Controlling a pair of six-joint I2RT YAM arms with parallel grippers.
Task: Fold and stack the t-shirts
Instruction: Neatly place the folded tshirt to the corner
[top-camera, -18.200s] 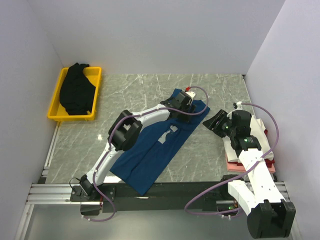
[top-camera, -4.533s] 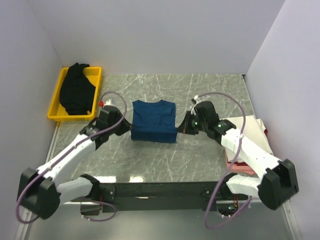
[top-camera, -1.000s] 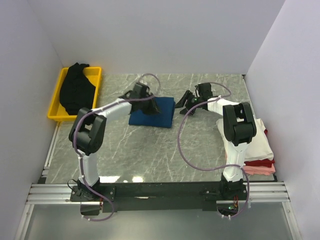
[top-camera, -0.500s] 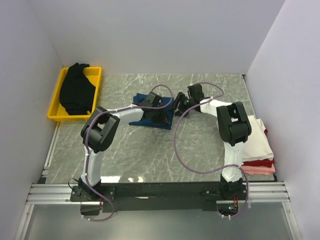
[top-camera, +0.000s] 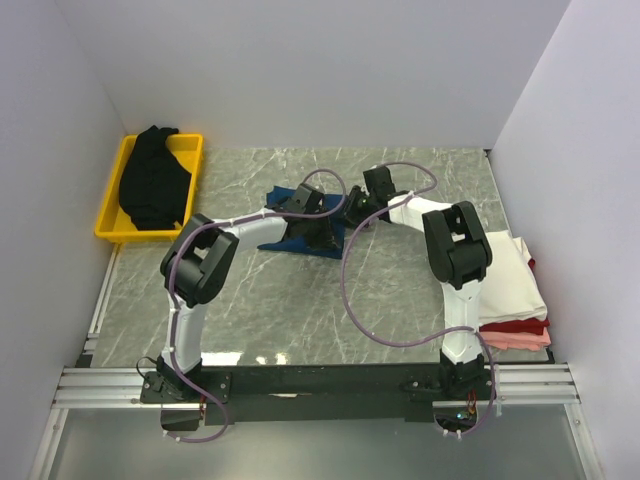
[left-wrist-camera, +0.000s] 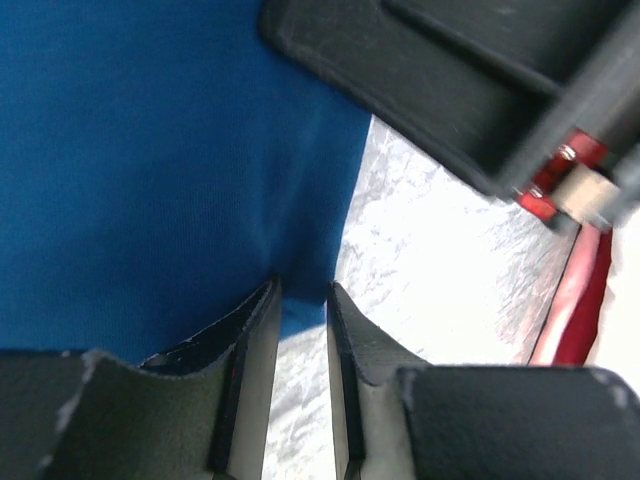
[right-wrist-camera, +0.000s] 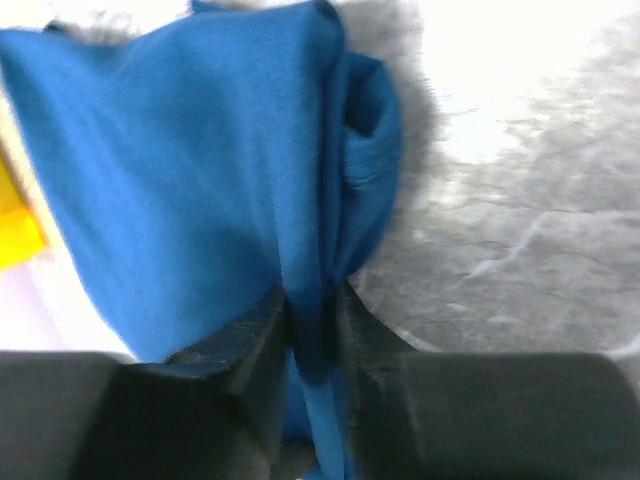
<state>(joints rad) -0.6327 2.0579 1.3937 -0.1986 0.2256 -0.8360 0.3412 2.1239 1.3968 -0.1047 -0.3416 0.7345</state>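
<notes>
The folded dark blue t-shirt (top-camera: 283, 195) lies mid-table, bunched up under both arms. My left gripper (top-camera: 328, 235) sits at its right side; in the left wrist view the gripper (left-wrist-camera: 300, 292) is slightly open over the edge of the blue cloth (left-wrist-camera: 150, 150). My right gripper (top-camera: 350, 214) meets the shirt's right edge, and in the right wrist view the gripper (right-wrist-camera: 314, 305) is shut on a thick fold of the blue shirt (right-wrist-camera: 180, 170). A black t-shirt (top-camera: 150, 180) lies heaped in the yellow tray (top-camera: 196, 185).
At the right edge stands a stack of folded shirts: white (top-camera: 512, 275) on top, then red (top-camera: 520, 326) and pink (top-camera: 525, 342). The yellow tray is at the far left by the wall. White walls close in the marble table (top-camera: 300, 310).
My right gripper has moved left onto the shirt's edge and closed on it. My left gripper slid right across the shirt, which has bunched up from its flat rectangle.
</notes>
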